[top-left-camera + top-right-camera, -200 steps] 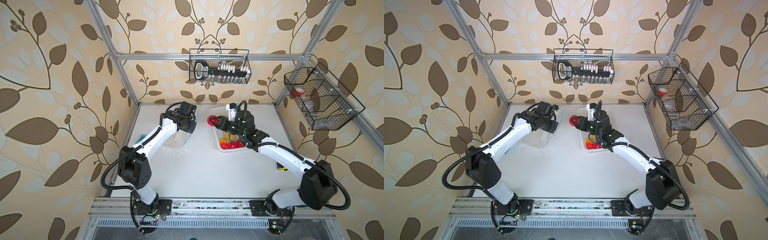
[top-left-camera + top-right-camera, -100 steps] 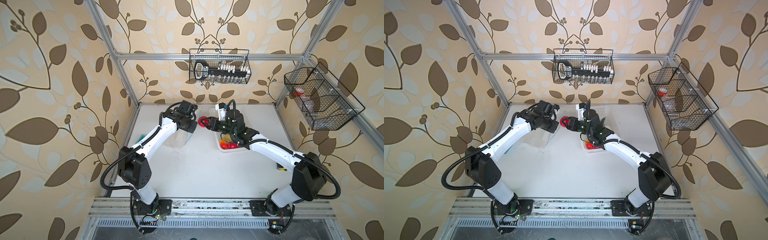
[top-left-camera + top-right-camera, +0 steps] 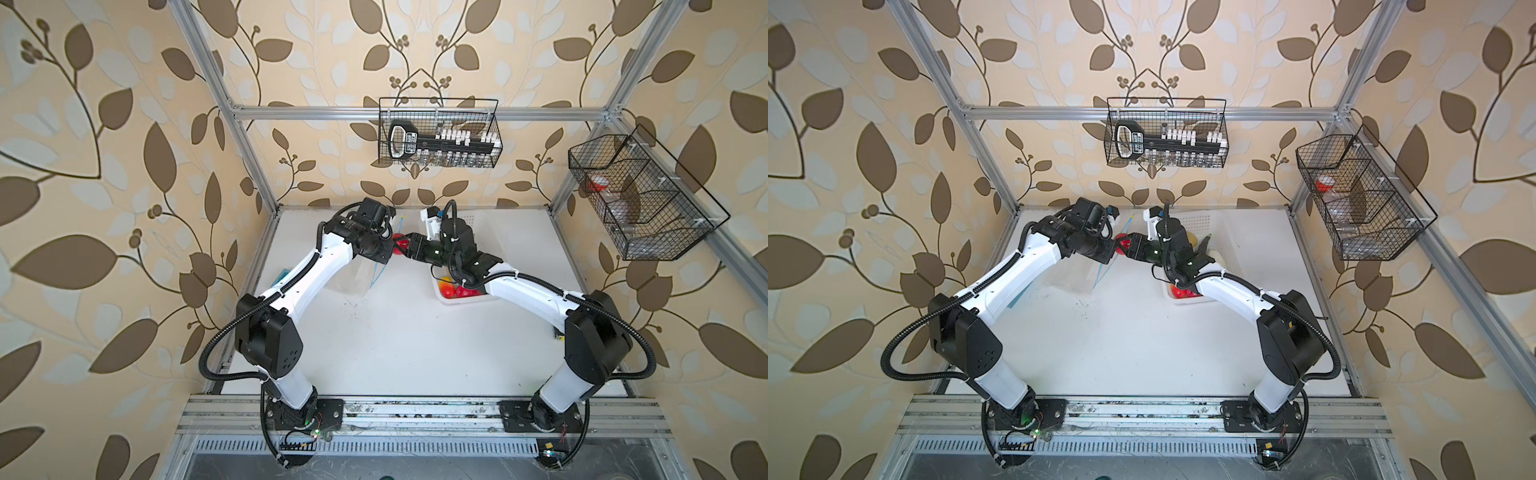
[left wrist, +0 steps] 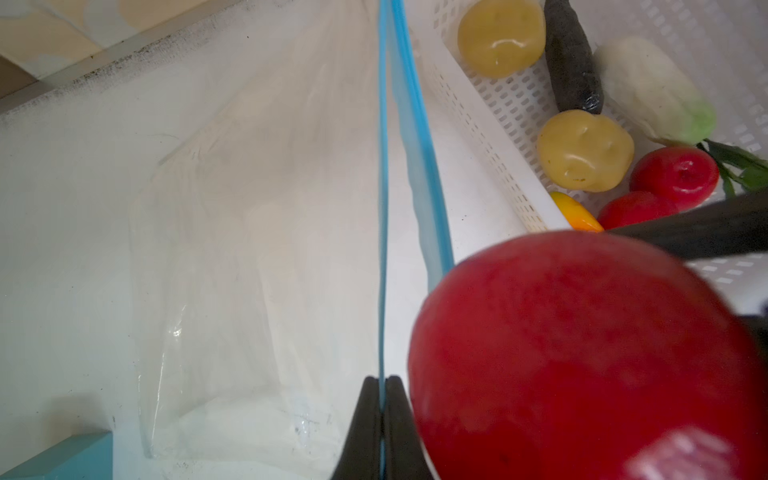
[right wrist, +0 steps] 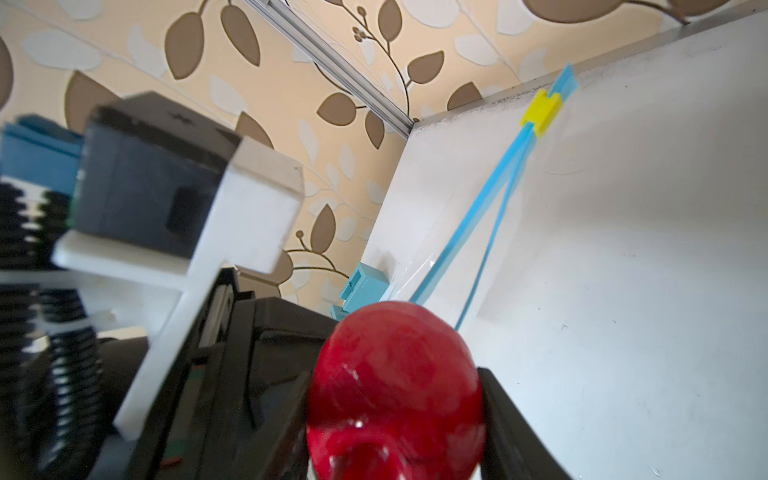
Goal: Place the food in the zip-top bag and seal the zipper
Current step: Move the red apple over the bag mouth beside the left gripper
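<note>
The clear zip-top bag [image 4: 257, 249] lies on the white table at the back left in both top views [image 3: 353, 278] [image 3: 1071, 270]. My left gripper [image 4: 381, 386] is shut on one lip of the blue zipper [image 4: 383, 187] and holds it up. The other lip [image 4: 424, 158] runs apart from it, so the mouth gapes. A yellow slider [image 5: 541, 112] sits at the zipper's far end. My right gripper [image 5: 395, 374] is shut on a red apple [image 4: 582, 353], right beside the left fingers at the mouth. More food lies in the white basket [image 4: 490, 124]: potatoes [image 4: 584, 151], eggplant [image 4: 571, 58], cabbage [image 4: 652, 91], tomatoes [image 4: 675, 176].
A blue block [image 5: 363, 291] stands by the left wall to the left of the bag. Wire baskets hang on the back wall [image 3: 438, 133] and the right wall [image 3: 636, 195]. The two wrists are nearly touching above the bag's mouth.
My right gripper has carried the red apple leftward from above the white basket to the bag's mouth beside the left gripper. The left arm has stayed put with the zipper lip.
</note>
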`<state>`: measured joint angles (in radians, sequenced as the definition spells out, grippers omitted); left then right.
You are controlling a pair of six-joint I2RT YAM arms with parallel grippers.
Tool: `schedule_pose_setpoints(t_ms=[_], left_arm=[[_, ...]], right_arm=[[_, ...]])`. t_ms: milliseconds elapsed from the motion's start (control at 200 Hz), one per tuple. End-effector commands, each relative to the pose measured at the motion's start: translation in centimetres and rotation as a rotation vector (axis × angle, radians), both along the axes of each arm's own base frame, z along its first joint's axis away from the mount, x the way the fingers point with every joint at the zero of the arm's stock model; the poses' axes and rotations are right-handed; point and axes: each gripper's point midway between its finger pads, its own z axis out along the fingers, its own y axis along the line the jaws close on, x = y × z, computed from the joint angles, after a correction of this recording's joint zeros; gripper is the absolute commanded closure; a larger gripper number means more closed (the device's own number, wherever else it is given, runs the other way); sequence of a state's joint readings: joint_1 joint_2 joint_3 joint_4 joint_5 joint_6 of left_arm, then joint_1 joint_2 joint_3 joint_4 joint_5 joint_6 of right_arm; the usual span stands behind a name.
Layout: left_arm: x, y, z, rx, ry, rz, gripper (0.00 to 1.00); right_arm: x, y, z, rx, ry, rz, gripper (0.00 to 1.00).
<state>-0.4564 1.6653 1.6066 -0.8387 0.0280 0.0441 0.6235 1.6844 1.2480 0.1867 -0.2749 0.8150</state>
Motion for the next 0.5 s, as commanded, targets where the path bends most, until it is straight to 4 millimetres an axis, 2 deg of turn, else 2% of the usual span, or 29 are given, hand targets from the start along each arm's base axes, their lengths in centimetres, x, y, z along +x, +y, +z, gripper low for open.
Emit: schedule_pose_setpoints(t_ms=[0,135,355,495], left_arm=[[-0.1,-0.2,2.7,-0.059,-0.037,-0.001,1.0],[-0.1,-0.3,3.2,-0.066,-0.043,0.0,1.0],[0.0,-0.1,4.1,-0.069,-0.061,0.008,1.0],[0.2,0.1,4.3,-0.061,-0.072,0.019,1.0]], right_arm=[[0.2,1.2,1.6,0.055,-0.02,0.023,0.7],[0.3,1.5,1.0,0.041,-0.007,0.019,0.7],[0.2,1.5,-2.1,-0.004,0.052,0.003,0.72],[0.0,1.4,-2.6,-0.003,0.058,-0.002,0.72]])
